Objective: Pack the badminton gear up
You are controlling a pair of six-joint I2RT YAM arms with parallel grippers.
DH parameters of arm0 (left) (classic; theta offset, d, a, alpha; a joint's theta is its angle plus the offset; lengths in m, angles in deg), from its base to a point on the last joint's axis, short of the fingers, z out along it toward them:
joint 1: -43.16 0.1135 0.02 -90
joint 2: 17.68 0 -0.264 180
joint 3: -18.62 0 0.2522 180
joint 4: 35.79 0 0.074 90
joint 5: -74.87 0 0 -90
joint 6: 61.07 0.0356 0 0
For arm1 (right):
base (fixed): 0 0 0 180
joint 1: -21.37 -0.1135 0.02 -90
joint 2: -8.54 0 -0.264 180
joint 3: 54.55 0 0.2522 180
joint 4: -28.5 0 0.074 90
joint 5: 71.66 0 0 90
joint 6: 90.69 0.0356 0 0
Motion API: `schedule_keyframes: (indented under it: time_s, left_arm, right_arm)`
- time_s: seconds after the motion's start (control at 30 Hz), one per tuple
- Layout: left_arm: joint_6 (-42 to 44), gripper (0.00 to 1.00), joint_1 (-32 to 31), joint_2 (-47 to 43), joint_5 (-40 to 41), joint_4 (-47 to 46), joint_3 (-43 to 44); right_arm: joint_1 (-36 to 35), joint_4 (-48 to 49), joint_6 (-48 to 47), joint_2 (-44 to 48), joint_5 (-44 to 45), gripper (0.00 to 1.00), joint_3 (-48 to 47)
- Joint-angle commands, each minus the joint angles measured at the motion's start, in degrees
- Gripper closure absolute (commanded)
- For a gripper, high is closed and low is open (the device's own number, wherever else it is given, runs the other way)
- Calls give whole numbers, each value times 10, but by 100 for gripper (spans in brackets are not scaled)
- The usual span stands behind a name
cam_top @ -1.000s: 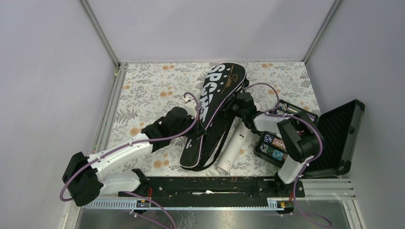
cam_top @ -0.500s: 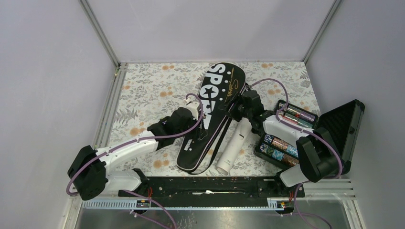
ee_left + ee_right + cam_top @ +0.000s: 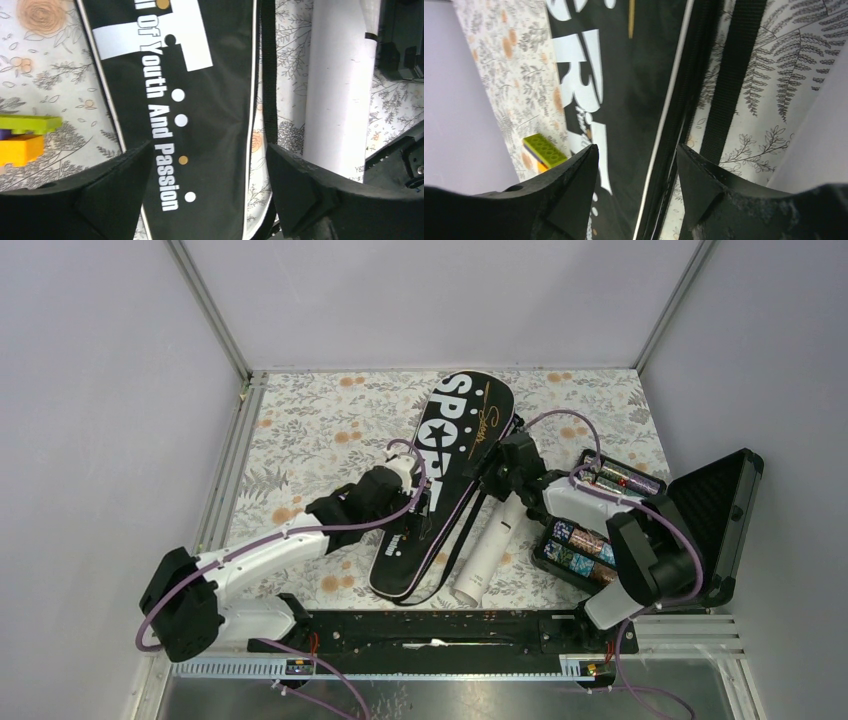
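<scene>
Bag [image 3: 440, 490] lies flat on the tabletop [image 3: 300, 430] in the top view, long axis diagonal, head pointing far-right, tube [image 3: 487, 550] alongside. Left wrist: left end effector [image 3: 210, 147] released, jaws straddling the bag, probably to steady it. Right wrist: right end effector [image 3: 638, 147] released above the zipper edge [image 3: 684, 115], likely for closing.

Even, soft light; right pincer [image 3: 636, 155] close and blurred (wrist view).

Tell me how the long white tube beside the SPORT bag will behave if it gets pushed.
The white tube lies on its side on the flowered cloth, so a sideways nudge would likely roll it. Its straight, smooth wall suggests it is stiff and probably slippery to pinch. The racket bag close alongside may stop it rolling that way.
</scene>
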Motion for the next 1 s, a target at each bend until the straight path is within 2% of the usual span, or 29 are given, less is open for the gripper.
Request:
schedule_keyframes:
  time_s: [0.0,0.03,0.23,0.47,0.53,0.63,0.8,0.97]
  left_arm:
    - [29,6,0,-39,61,27,35]
    - [35,2,0,-45,67,32,35]
    - [48,1,2,-84,131,53,15]
    - [51,1,26,-93,81,60,8]
    - [58,2,26,-90,67,60,9]
    - [62,5,26,-86,40,59,10]
    - [63,10,23,-82,27,62,10]
    - [74,11,-6,-98,66,48,4]
  right_arm:
    - [-2,7,23,-48,20,35,-29]
    - [-2,7,28,-57,20,36,-32]
    - [-3,21,39,-95,38,36,-37]
    - [-9,23,37,-132,34,46,-58]
    - [-11,29,38,-139,34,51,-59]
    - [-13,33,35,-147,35,67,-64]
    - [-16,59,43,-124,2,100,-61]
    - [-32,67,89,-74,-22,100,-54]
